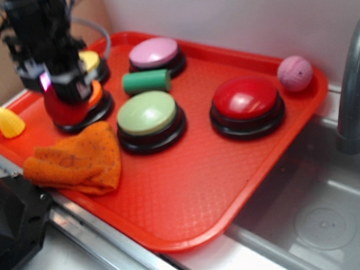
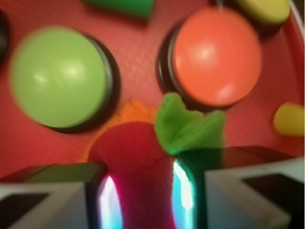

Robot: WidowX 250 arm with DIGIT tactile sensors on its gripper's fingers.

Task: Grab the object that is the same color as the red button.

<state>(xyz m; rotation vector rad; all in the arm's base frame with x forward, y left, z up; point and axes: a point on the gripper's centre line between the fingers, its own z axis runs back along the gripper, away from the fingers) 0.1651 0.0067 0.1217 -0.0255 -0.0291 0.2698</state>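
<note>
Your arm [image 1: 40, 33] fills the upper left of the exterior frame: a blocky black body, blurred, with dark cables looping off its left side and a grey one curving away at its right. Your gripper [image 1: 63, 97] glows pink on its left. Along the wrist frame's bottom, pale grey fingers [image 2: 47, 205] edge lit strips, pink and cyan.

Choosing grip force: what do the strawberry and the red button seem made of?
Strawberry: likely soft felt or plush, matte red with floppy green leaves, held between the gripper fingers. Red button: probably hard plastic, a glossy dome with bright highlights on a black base.
</note>
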